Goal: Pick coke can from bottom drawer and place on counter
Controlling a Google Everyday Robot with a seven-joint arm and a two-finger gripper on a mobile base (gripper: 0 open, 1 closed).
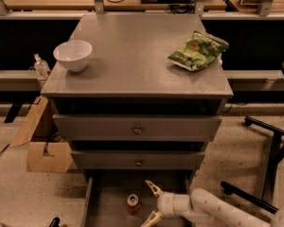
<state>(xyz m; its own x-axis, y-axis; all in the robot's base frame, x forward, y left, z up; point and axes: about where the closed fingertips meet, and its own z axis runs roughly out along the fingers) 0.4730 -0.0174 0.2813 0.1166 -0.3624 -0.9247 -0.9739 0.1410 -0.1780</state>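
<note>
The coke can (133,204), red with a silver top, stands upright on the floor of the open bottom drawer (104,207) at the foot of the cabinet. My gripper (150,204) reaches in from the lower right on a white arm. It is open, with its two pale fingers spread, just right of the can and not touching it. The grey counter (132,56) is the cabinet's top, above the two closed drawers with knobs.
A white bowl (73,55) sits at the counter's left and a green chip bag (197,50) at its right. A cardboard box (45,150) stands left of the cabinet. A black chair base (270,150) is at the right. A wooden bench with cables runs behind.
</note>
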